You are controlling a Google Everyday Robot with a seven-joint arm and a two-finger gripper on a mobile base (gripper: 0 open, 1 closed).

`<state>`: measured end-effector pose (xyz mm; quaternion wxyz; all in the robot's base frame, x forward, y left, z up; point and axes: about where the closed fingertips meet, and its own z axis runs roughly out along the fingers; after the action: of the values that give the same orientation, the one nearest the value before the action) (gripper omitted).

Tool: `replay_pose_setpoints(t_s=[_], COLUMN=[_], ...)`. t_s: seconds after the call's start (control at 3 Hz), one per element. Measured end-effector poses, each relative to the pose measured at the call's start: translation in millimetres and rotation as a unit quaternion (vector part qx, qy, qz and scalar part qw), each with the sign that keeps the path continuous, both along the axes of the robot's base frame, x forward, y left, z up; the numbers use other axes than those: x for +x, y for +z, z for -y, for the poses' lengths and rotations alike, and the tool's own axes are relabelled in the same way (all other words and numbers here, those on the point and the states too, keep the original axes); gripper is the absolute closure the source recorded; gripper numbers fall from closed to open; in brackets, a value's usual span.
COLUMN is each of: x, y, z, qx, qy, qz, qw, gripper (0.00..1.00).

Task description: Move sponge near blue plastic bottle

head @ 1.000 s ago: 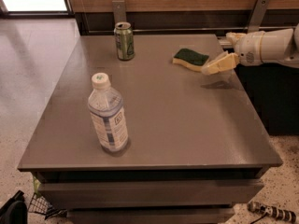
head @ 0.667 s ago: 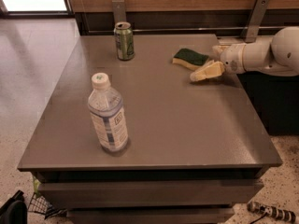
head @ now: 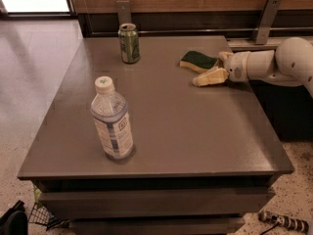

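Observation:
The sponge [head: 198,61], yellow with a dark green top, lies flat at the back right of the grey table [head: 195,131]. My gripper [head: 216,66] reaches in from the right at table height and is open. One cream finger [head: 209,77] lies just in front of the sponge's right end, the other [head: 225,56] sits behind it. The blue plastic bottle [head: 112,121], clear with a white cap and a blue-and-white label, stands upright at the front left, far from the sponge.
A green drink can [head: 129,43] stands upright at the back of the table, left of the sponge. A wooden wall with metal brackets [head: 266,19] runs behind the table. The white arm [head: 288,62] extends over the right edge.
My gripper has moved left along the table's back right, closing in on the sponge's right end. The sponge, bottle and can have not moved.

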<state>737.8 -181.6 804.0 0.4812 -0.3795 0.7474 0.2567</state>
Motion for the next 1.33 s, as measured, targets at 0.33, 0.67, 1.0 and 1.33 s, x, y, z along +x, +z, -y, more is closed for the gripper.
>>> replay_pose_setpoints(t_s=[0.33,0.67,1.0,1.33], x=[0.0,0.1,0.1,0.1], y=[1.7,8.1,9.8,9.8], z=[-0.1,-0.3,-0.4,-0.4], qx=[0.000,0.000,0.000,0.000], qy=[0.000,0.000,0.000,0.000], qz=[0.000,0.000,0.000,0.000], qw=[1.0000,1.0000,1.0000,1.0000], gripper=[0.49,0.80,1.00,1.00])
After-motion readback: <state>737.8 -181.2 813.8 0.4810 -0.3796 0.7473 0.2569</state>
